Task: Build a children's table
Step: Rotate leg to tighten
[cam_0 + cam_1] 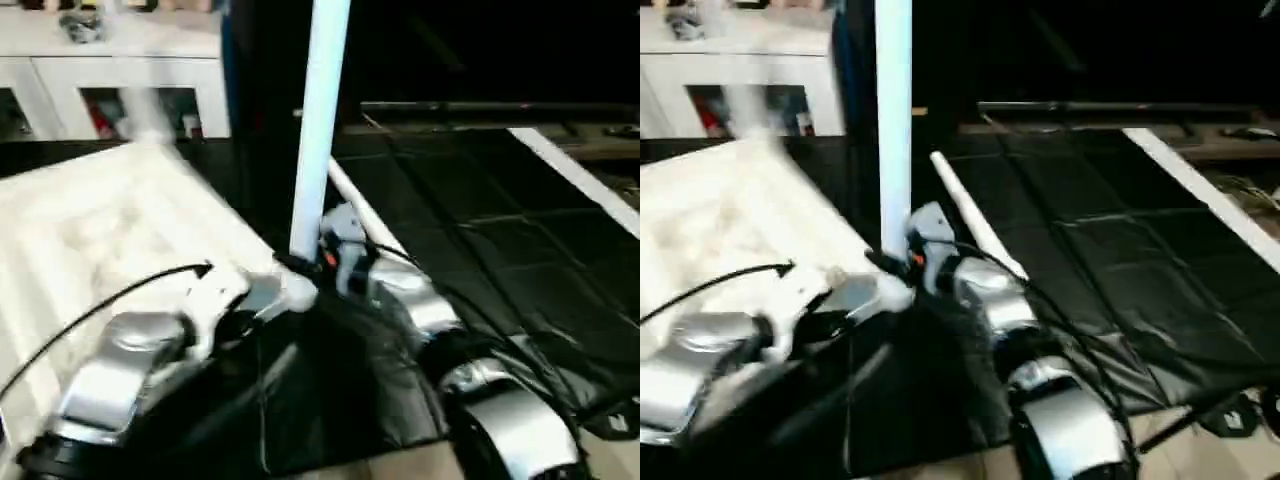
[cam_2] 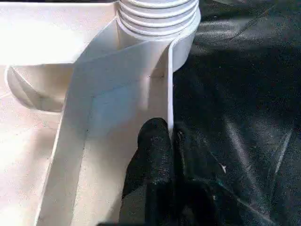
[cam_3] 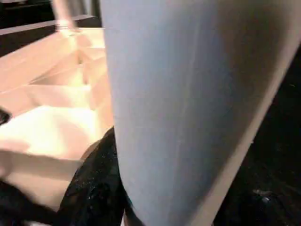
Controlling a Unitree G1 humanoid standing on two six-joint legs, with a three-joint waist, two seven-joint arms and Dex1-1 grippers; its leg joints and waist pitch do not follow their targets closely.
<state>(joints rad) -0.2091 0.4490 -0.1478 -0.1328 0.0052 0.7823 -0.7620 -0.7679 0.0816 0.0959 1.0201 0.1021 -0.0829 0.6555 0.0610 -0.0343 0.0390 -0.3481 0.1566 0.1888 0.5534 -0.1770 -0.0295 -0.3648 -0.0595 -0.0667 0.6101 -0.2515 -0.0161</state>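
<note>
The white table top (image 1: 100, 230) lies underside up on a black mat, its ribs showing. My left gripper (image 2: 168, 136) is shut on the thin rim wall of the top, just short of a corner socket with a threaded white collar (image 2: 160, 16). A white leg (image 1: 320, 130) stands upright at that corner. My right gripper (image 1: 322, 258) is shut on the leg's lower end, and one black finger (image 3: 94, 188) presses against the tube (image 3: 188, 103). A second white leg (image 1: 975, 215) lies on the mat behind my right wrist.
The black mat (image 1: 480, 250) spreads over a raised table to the right, with a long white piece (image 1: 575, 175) lying across its far right. A white glass-door cabinet (image 1: 120, 80) stands at the back left. Pale floor shows along the mat's near edge.
</note>
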